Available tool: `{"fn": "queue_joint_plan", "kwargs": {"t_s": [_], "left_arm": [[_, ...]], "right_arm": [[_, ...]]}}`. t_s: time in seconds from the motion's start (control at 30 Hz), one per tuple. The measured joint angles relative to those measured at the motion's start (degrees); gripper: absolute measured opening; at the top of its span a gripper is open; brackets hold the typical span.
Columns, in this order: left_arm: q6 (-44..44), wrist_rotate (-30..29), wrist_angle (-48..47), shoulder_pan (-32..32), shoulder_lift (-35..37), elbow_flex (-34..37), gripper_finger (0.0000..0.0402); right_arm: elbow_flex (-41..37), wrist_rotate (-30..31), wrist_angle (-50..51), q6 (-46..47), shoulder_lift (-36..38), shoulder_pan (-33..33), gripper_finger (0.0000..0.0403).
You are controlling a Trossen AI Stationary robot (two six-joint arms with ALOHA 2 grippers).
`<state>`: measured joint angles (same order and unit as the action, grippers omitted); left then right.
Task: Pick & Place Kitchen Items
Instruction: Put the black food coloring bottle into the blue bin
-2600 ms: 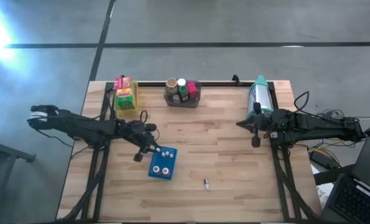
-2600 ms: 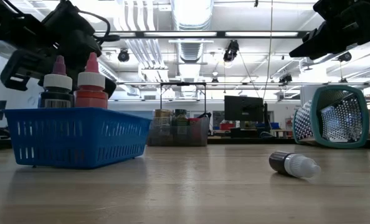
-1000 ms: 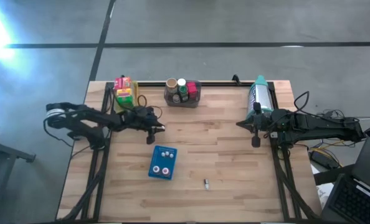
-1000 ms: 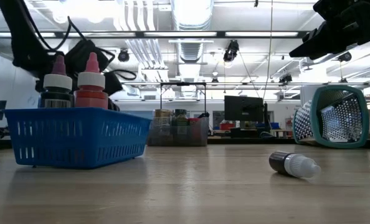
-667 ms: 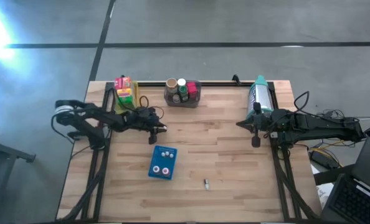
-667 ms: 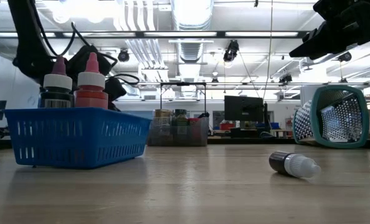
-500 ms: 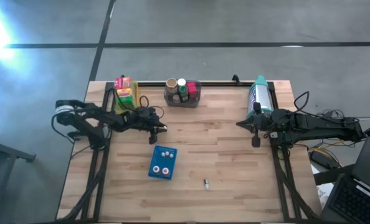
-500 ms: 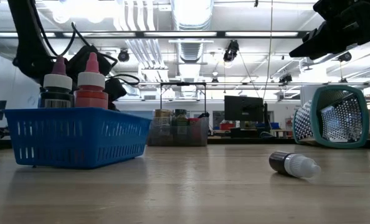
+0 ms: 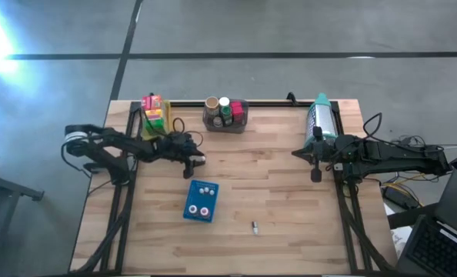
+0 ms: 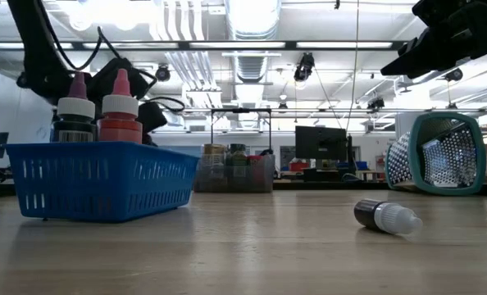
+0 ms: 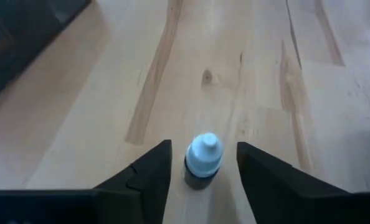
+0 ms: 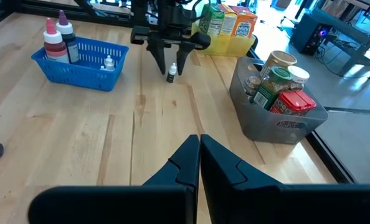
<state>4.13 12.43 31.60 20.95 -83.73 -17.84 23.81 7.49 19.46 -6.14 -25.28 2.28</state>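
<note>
— Where is the left gripper [image 11: 203, 163]?

— Low over the counter [image 9: 275, 185], between the yellow bin [image 9: 155, 117] of boxes and the blue tray [image 9: 201, 201]. Its jaws stand apart on either side of a small white-capped bottle [image 11: 202, 160], which stands upright on the wood; there is a gap on each side, so it is not clamped.

— And the other items?

— Two tall bottles [image 10: 97, 109] stand in the blue tray. A dark bottle [image 10: 387, 216] lies on its side on the counter, well apart. Jars and cans [image 12: 277, 81] sit in the grey bin [image 12: 278, 124] at the far edge.

— The right gripper [image 12: 199, 147]?

— It hangs above the counter's right side near a teal-rimmed box grater [image 9: 321, 119], jaws together, holding nothing.
</note>
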Motion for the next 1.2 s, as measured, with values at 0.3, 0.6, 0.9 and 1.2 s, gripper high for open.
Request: {"fn": "queue_joint_plan", "kwargs": {"t_s": [0.3, 0.6, 0.9, 1.2], "left_arm": [[7.62, -0.02, -32.39, 0.0, 8.81, -12.88, 0.0186], [16.83, -1.62, -65.99, 0.0, 6.25, -35.27, 0.0186], [20.4, -4.9, -68.54, -0.02, 0.51, -39.44, 0.0186], [20.6, -4.87, -69.18, -1.22, -4.87, -39.4, 0.0182]], "right_arm": [[0.0, 0.0, 0.0, -0.05, 0.0, 0.0, 0.0008], [0.0, 0.0, -0.02, -0.22, 0.0, 0.0, 0.0008], [0.0, 0.0, 0.0, -0.3, 0.01, 0.0, 0.0008], [0.0, 0.0, -0.01, -0.04, 0.01, 0.0, 0.0008]]}}
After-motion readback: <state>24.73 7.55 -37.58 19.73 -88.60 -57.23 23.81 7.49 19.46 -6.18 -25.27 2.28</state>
